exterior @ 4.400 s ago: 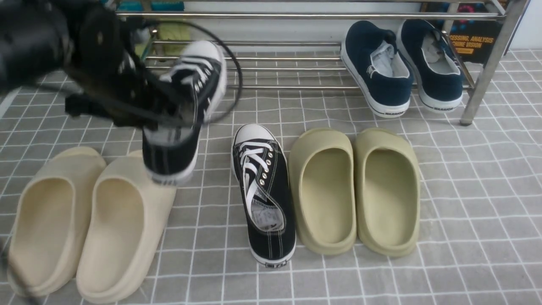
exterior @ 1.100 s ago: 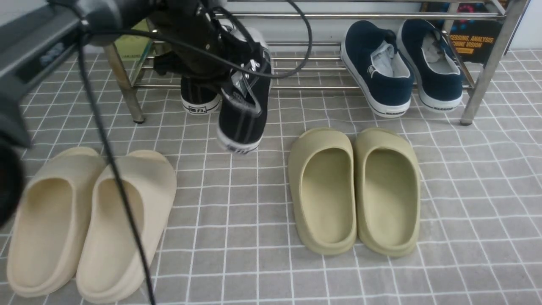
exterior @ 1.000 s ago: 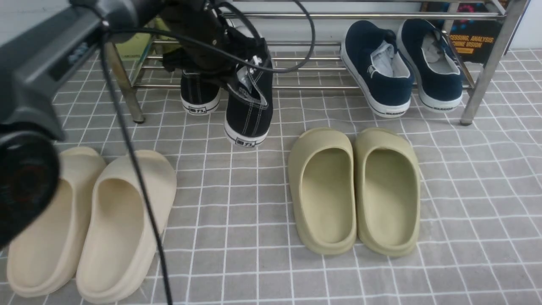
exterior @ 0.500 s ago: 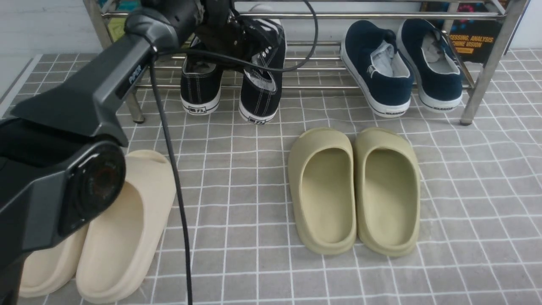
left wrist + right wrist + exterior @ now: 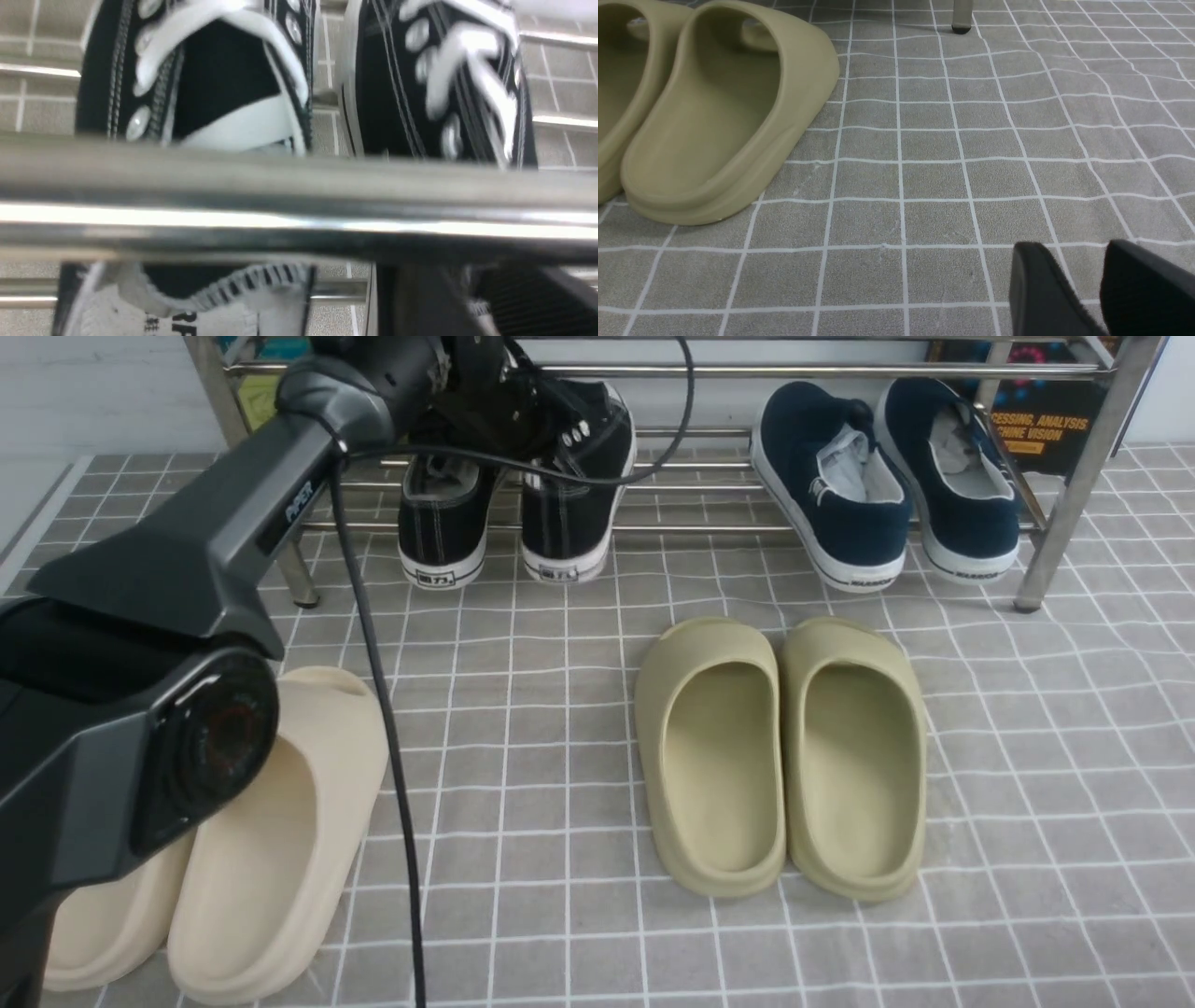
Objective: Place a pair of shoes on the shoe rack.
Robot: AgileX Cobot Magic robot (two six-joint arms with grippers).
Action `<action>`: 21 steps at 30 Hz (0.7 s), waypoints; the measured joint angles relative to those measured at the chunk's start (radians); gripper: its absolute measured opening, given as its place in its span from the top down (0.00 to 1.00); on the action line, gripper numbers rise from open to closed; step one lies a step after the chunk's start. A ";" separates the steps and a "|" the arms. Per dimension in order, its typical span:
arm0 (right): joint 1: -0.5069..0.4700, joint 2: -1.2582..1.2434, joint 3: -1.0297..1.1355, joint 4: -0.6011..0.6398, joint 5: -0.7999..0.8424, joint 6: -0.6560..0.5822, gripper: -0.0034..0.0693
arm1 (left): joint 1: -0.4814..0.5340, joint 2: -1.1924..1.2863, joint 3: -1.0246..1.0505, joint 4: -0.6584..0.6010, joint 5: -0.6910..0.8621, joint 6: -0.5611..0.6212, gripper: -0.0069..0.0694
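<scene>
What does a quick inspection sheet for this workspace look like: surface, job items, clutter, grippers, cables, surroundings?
Surface: grey cloth with white grid, lightly wrinkled
Job items: both black sneakers on the lower tier of the metal rack
Clutter: navy slip-ons on rack; olive slippers and beige slippers in front
Grippers: left at the sneakers, jaw state unclear; right open
Cables: black cable hanging from left arm
Surroundings: white wall, printed box or book behind rack

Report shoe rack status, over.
Both sneakers on rack, side by side. Left gripper at right-hand sneaker. Right gripper open, away.
</scene>
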 joint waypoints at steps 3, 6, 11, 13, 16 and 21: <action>0.000 0.000 0.000 0.000 0.000 0.000 0.62 | -0.001 -0.014 -0.001 -0.013 0.101 0.000 0.44; 0.000 0.000 0.000 0.000 0.000 0.000 0.62 | -0.001 -0.055 -0.001 -0.034 0.221 0.025 0.41; 0.000 0.000 0.000 0.000 0.000 0.000 0.62 | -0.001 -0.222 -0.001 -0.038 0.427 0.165 0.53; 0.000 0.000 0.000 0.000 0.000 0.000 0.62 | -0.001 -0.296 0.001 -0.043 0.453 0.200 0.62; 0.000 0.000 0.000 0.000 0.000 0.000 0.62 | -0.001 -0.423 0.031 -0.043 0.462 0.209 0.76; 0.000 0.000 0.000 0.000 0.000 0.000 0.62 | -0.001 -0.711 0.182 -0.056 0.462 0.214 0.93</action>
